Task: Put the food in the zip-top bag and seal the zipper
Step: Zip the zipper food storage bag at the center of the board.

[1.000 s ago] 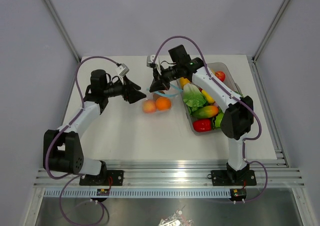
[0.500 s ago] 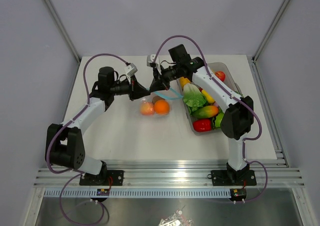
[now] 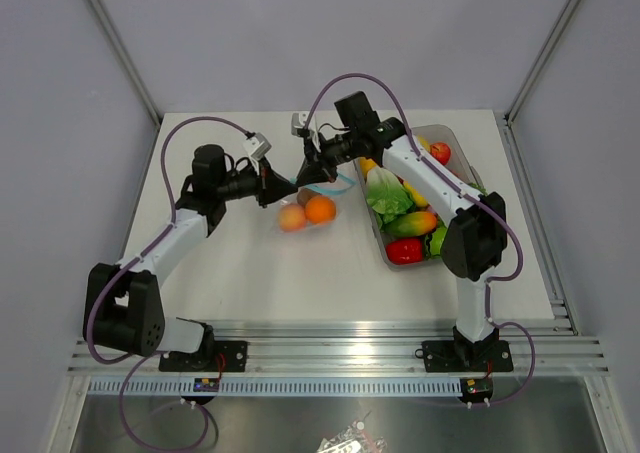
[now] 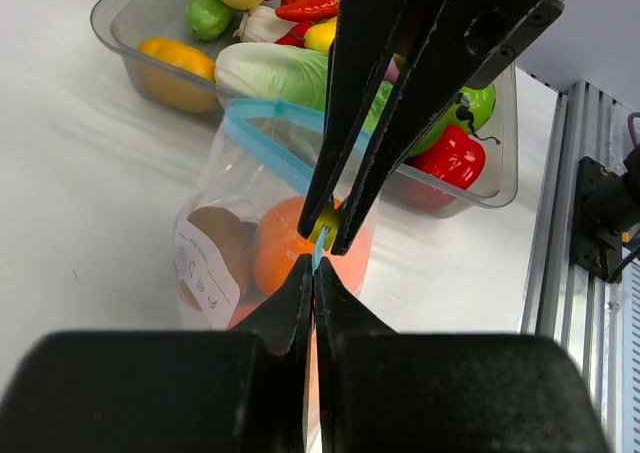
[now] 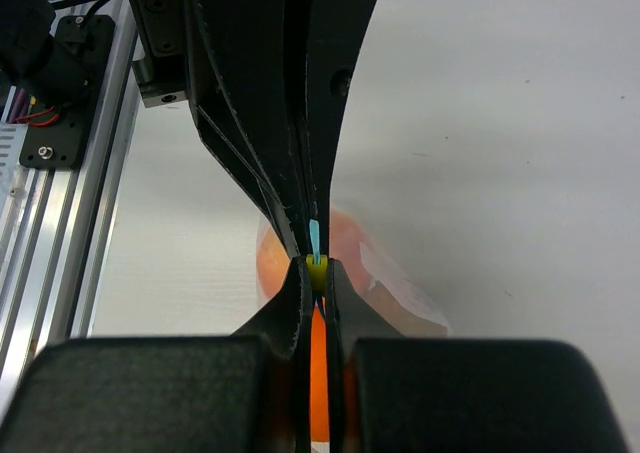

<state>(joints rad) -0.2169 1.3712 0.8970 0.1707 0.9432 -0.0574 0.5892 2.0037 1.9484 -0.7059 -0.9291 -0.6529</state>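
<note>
The clear zip-top bag (image 3: 305, 213) hangs between my two grippers, holding a round orange (image 3: 320, 209), a peach (image 3: 292, 218) and a brown fruit (image 4: 215, 238). Its light blue zipper (image 4: 262, 145) loops open on the far side. My left gripper (image 3: 272, 184) is shut on the blue strip, tips together (image 4: 314, 270). My right gripper (image 3: 305, 176) faces it tip to tip, shut on a small yellow slider (image 5: 316, 271) on the zipper (image 5: 313, 235). In the right wrist view the orange (image 5: 320, 373) shows behind the fingers.
A rigid clear tray (image 3: 452, 133) stands at the right with green lettuce (image 3: 385, 195), a red pepper (image 3: 404, 251) and other toy foods. Aluminium rails (image 3: 320, 333) run along the near table edge. Grey walls enclose the table.
My left gripper has moved right to the bag's mouth and shut on the blue strip. The bag has shifted slightly left. The right gripper stays shut in place.
</note>
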